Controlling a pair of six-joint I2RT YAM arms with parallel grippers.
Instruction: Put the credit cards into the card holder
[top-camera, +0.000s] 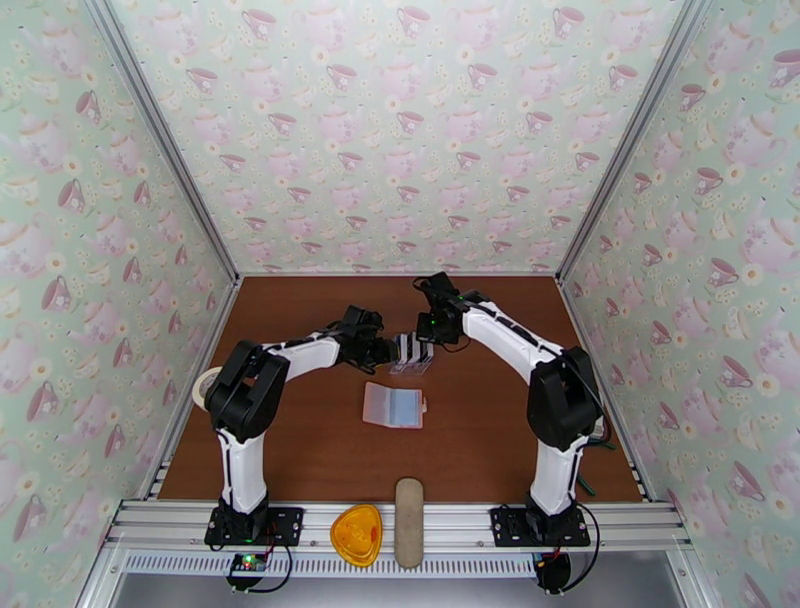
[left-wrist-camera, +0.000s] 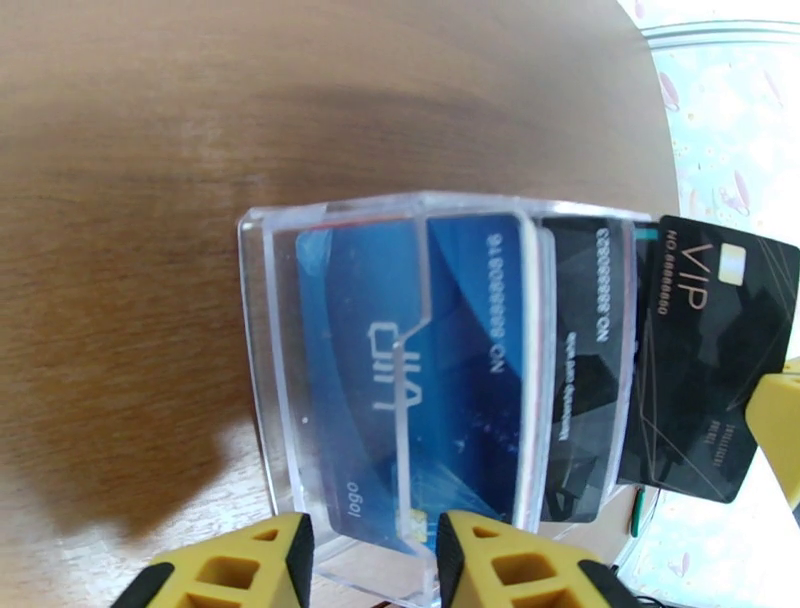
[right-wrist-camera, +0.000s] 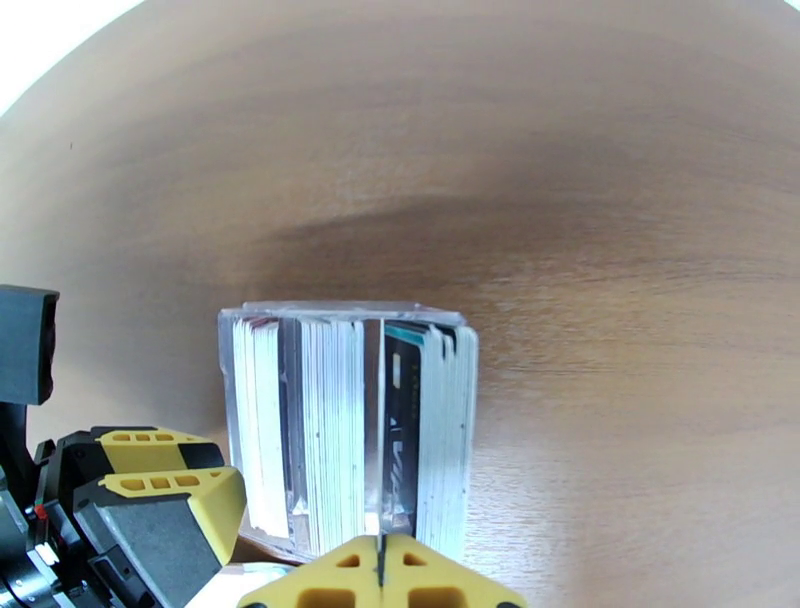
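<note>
Both arms reach in from the near edge of the brown tabletop (top-camera: 300, 450) and meet over a clear rack (left-wrist-camera: 262, 330) standing near its middle. The left arm rises from its base to a raised elbow, and its white forearm runs right and slightly away, bringing the left gripper (left-wrist-camera: 372, 572) level against the rack's left end. Its yellow jaws stand partly apart and are clamped on that end, with clear plastic filling the gap between them. The right arm also rises to an elbow, its forearm slants back and leftward, and the wrist then turns down so that the right gripper (right-wrist-camera: 381, 572) comes at the rack from its right side. Its jaws are pressed together on the edge of a black card (left-wrist-camera: 700, 370) lettered VIP. In the left wrist view this card sits tilted at the rack's far side, and a yellow fingertip of the right gripper touches its outer edge. The credit cards (right-wrist-camera: 330, 430) stand on edge in the rack's compartments as tight pale and dark stacks, with a blue card (left-wrist-camera: 460, 370) facing the left wrist camera. The card holder (top-camera: 394, 405) lies open and flat on the tabletop just nearer the bases than the rack, apart from both grippers, and its translucent sleeves face up.
</note>
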